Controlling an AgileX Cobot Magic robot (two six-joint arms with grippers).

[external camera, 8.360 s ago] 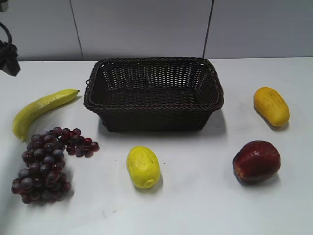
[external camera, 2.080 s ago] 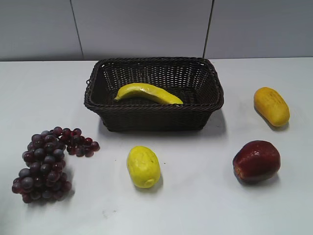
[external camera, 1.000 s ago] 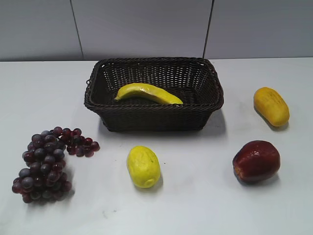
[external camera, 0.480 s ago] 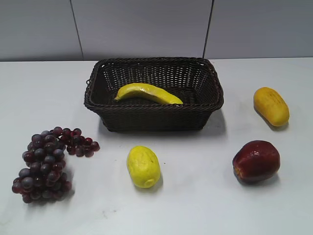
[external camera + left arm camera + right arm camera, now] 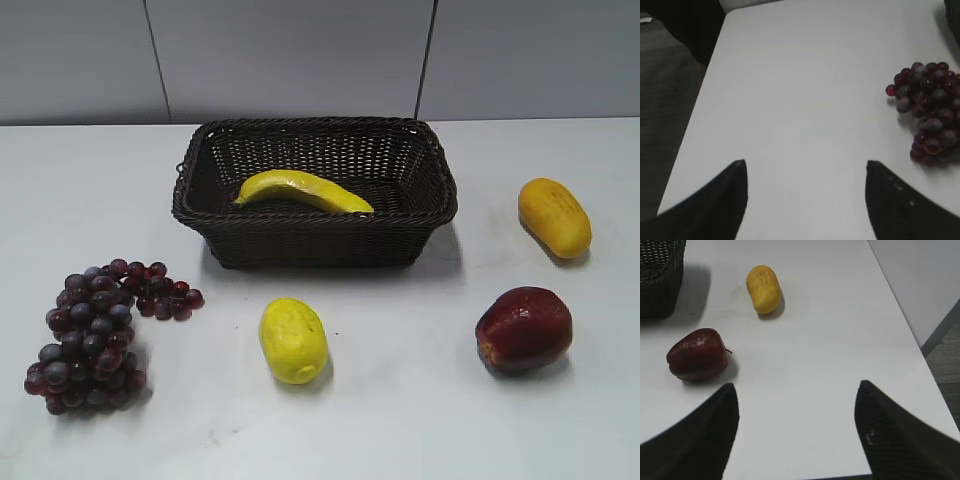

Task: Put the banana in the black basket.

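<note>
Banana (image 5: 303, 191) lies inside the black basket (image 5: 315, 240), where we saw it a moment ago — nothing has shifted. Both our grippers — left gripper (image 5: 805, 170), right gripper (image 5: 796, 392) — hang spread wide, empty, over the bench (image 5: 420, 400).

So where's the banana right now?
In the exterior view, the banana lies inside the black basket, at the table's back centre, above the yellow fruit.
</note>
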